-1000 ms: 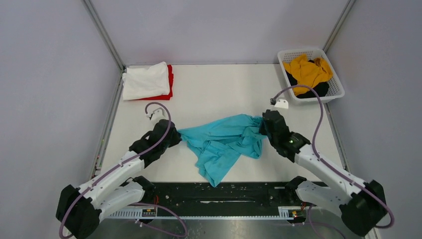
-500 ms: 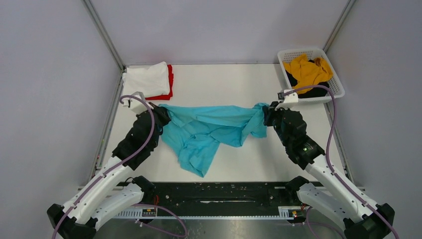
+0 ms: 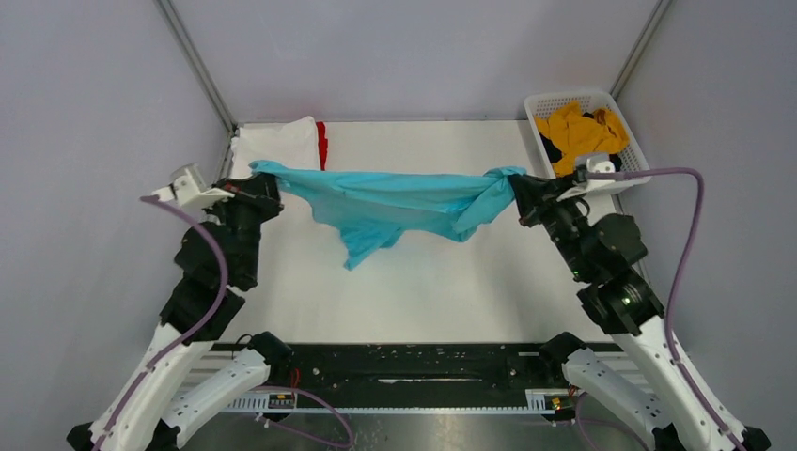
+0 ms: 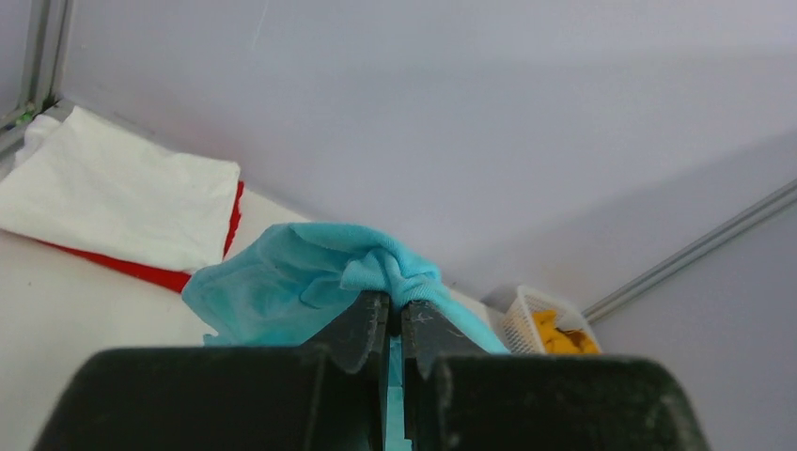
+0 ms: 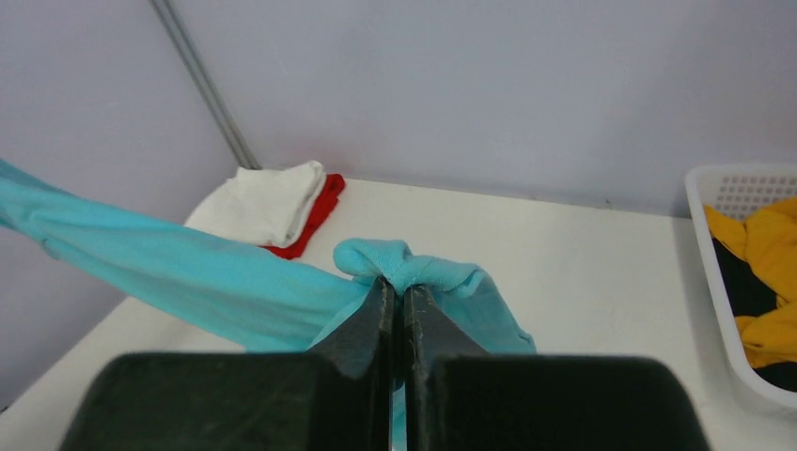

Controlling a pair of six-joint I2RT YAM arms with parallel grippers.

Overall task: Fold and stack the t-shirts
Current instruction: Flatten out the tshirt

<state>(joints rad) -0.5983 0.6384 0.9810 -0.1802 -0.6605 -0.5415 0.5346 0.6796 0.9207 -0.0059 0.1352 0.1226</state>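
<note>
The white counter (image 3: 423,282) is carrying everything, with both arms rising from its near edge. The turquoise t-shirt (image 3: 395,197) is hanging in the air above the far half of the counter. It is stretching as a drawn-out band from one side to the other, and a loose flap is drooping from its middle toward the surface. Whether that flap is touching the counter cannot be told.

The left arm (image 3: 211,272) is reaching up along the left edge, and the right arm (image 3: 611,272) is reaching up along the right edge.

The white lattice basket (image 3: 569,98) is sitting at the far right corner. It is holding the mustard-yellow t-shirt (image 3: 578,132), which is lying crumpled over the black t-shirt (image 3: 552,150).

At the far left corner the white t-shirt (image 3: 282,141) is lying folded on top of the red t-shirt (image 3: 322,141). Only a red edge is peeking out beside the white one.

The left claw (image 3: 261,183) is pinching the left end of the turquoise shirt, its jaws pressing tightly on a bunched fold of cloth. The right claw (image 3: 522,193) is clamping the right end just beside the basket, its jaws likewise closing on a gathered knot of cloth.
</note>
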